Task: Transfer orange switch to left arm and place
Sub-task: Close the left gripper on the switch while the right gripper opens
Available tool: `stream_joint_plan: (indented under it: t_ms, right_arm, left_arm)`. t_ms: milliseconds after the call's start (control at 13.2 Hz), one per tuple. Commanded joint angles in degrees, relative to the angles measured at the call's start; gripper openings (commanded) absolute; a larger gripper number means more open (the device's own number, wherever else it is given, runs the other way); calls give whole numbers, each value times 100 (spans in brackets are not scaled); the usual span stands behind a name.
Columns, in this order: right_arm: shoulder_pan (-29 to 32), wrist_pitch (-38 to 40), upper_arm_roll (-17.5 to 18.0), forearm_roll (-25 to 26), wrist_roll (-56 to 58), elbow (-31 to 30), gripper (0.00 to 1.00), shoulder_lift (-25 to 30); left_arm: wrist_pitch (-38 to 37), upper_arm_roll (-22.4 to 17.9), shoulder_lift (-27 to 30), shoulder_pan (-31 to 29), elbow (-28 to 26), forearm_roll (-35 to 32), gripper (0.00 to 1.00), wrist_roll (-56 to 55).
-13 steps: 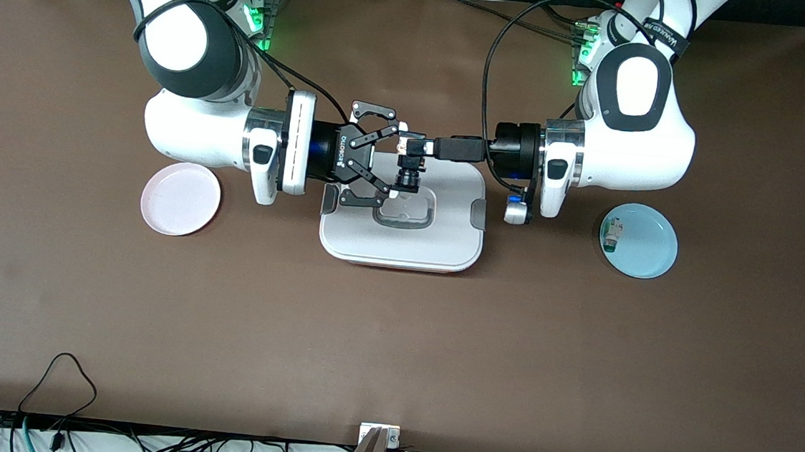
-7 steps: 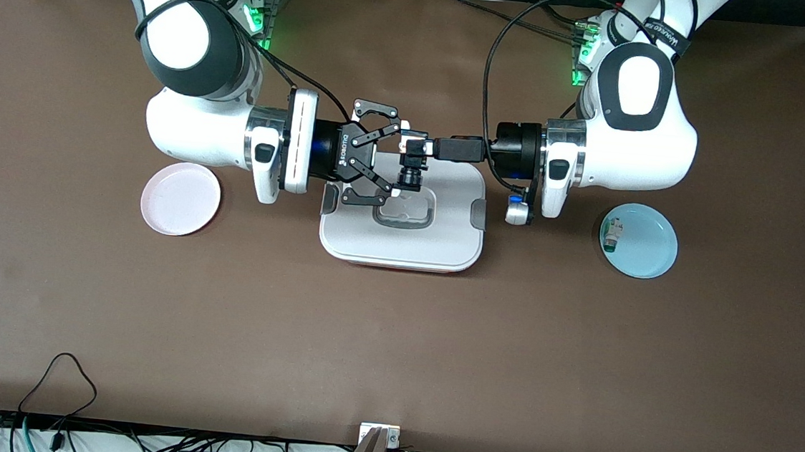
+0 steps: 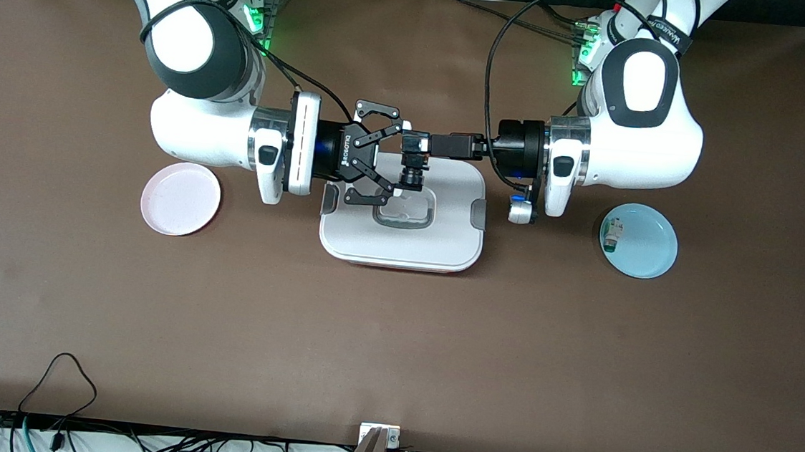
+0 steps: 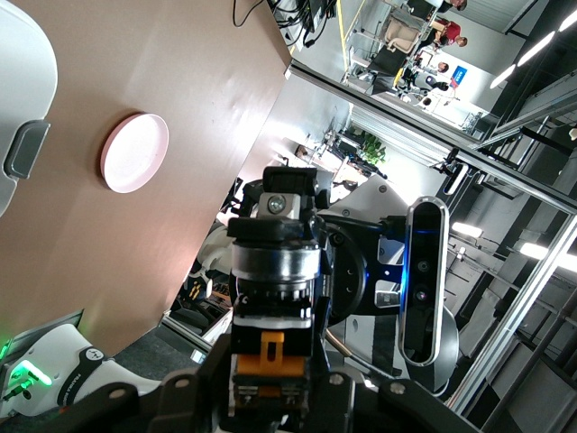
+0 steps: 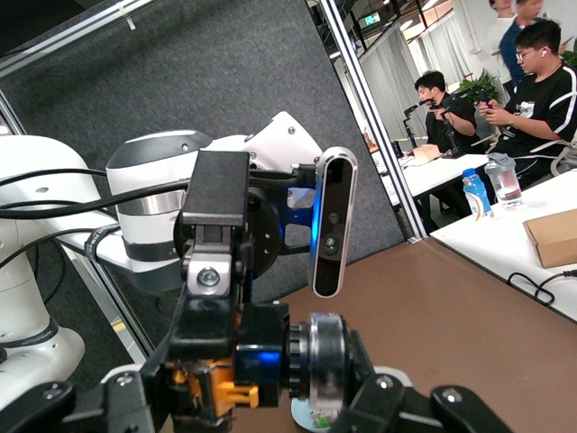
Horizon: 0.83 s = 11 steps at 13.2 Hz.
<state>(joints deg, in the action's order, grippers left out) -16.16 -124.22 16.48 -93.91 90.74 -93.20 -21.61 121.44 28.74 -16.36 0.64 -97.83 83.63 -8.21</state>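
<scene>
Table (image 3: 393, 340): brown, with two arms meeting above the white box (image 3: 401, 237) at its middle.
Change: both arms have shifted slightly toward the left arm's end since a second ago; plates and box unmoved.
Pink plate (image 3: 181, 198): empty, at the right arm's end.
Right pincer (image 3: 388, 157): fingers spread around the orange switch (image 3: 410, 173).
Orange switch: over the box lid, clamped in the left pincer (image 3: 415, 143).
Blue plate (image 3: 639, 240): holds a small white-and-green component (image 3: 612, 235).
</scene>
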Motion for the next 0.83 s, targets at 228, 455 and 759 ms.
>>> stream_joint_plan:
  t_ms: [228,455,759]
  right_arm:
    - [8,-102,22,-83,85,118,42,43]
    - [25,-120,14,-92,76,74,100,78]
    - [16,-515,14,-84,49,12,100,227]
  left_arm:
    - [-6,70,1,-20,-78,101,0,-67]
    - [-6,70,1,-20,-78,92,0,-67]
    - [-6,70,1,-20,-70,92,0,-76]
